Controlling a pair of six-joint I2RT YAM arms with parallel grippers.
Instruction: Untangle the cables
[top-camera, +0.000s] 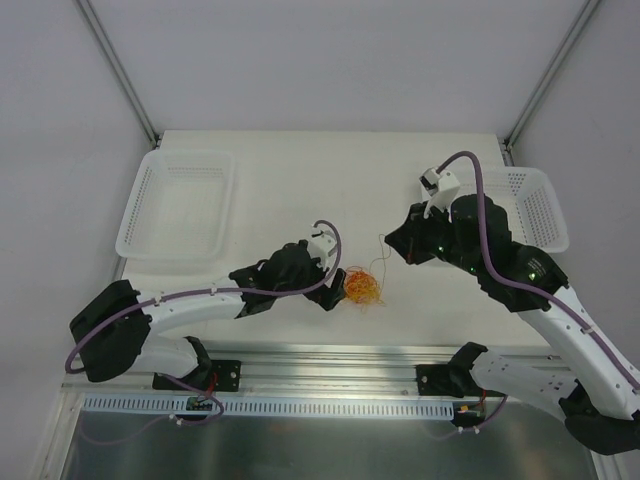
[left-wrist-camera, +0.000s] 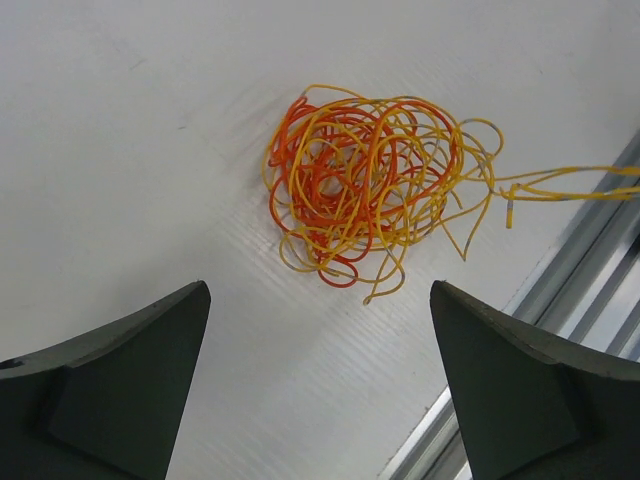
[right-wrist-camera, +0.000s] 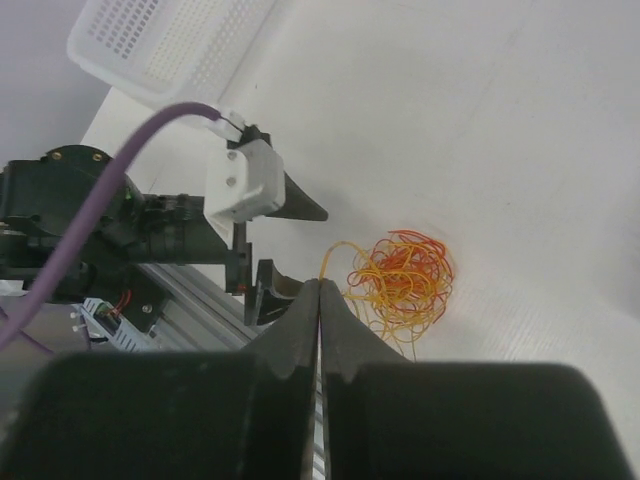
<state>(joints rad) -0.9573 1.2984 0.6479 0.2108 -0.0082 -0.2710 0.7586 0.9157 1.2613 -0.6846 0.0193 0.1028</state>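
The cables (left-wrist-camera: 370, 190) lie as one roundish tangle of red-orange and yellow loops on the table, just in from the rail (left-wrist-camera: 590, 290). The tangle has no clear long axis. The only line in it is a pair of yellow strands (left-wrist-camera: 570, 185) drawn out of the side that lies toward the right arm.

The left gripper (left-wrist-camera: 320, 290) sits low beside the rail with its fingers spread wide and nothing between them. The tangle lies straight ahead of the fingers, centred on the gap, close but not touching either tip. This arm is the nearer one to the tangle.

The right gripper (right-wrist-camera: 320, 285) is farther from the rail, above and beyond the tangle, with its fingers pressed together. The yellow strands appear to end at their tips, so they are most likely pinched there.

The next move probably depends on that alignment. The left fingers need only go forward and close on the tangle to hold it while the right arm draws the strands away from the rail.
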